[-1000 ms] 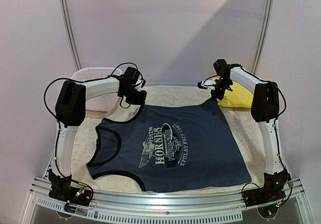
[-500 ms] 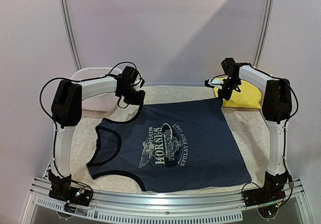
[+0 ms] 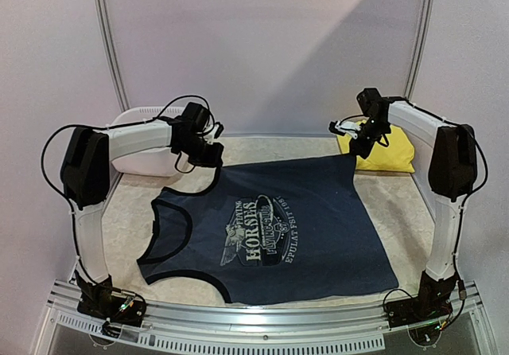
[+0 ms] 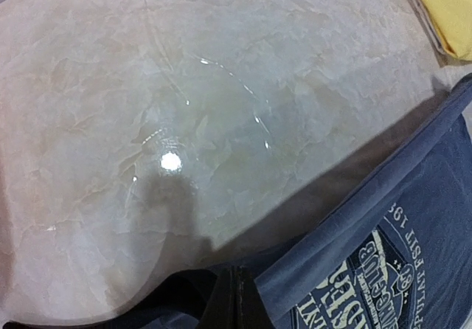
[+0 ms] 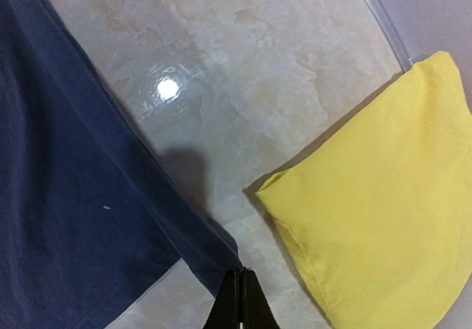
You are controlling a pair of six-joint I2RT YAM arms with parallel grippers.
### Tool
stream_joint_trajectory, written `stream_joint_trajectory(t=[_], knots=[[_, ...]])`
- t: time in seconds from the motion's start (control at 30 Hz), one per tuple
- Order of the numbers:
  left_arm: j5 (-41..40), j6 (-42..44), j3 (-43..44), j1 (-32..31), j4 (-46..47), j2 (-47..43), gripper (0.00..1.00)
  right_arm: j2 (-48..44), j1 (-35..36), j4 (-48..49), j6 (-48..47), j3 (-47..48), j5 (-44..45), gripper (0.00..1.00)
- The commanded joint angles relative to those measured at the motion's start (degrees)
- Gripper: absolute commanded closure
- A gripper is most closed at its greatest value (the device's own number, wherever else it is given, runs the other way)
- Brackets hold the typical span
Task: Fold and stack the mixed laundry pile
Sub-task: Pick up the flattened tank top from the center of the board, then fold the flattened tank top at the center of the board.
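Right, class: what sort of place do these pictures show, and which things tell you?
Probably a robotics lab bench, not a home: left arm and right arm bolted to a metal rail, plain booth walls, a navy tank top spread on the table.

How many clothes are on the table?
2: the navy tank top spread across the middle, the folded yellow garment at the far right. The basket may hide more.
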Motion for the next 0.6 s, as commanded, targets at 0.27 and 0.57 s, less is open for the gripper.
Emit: stream_joint_trajectory(t=[0.27, 0.57], knots=[[6.3, 1.8, -5.7, -1.7, -1.6, -4.3, 1.00, -10.1, 0.0, 3.1, 0.9, -14.1, 1.2, 1.00], [6.3, 3.0, -11.0, -3.8, -3.8, -6.9, 1.00, -14.8, 0.0, 4.5, 2.2, -23.4, -0.3, 1.00]])
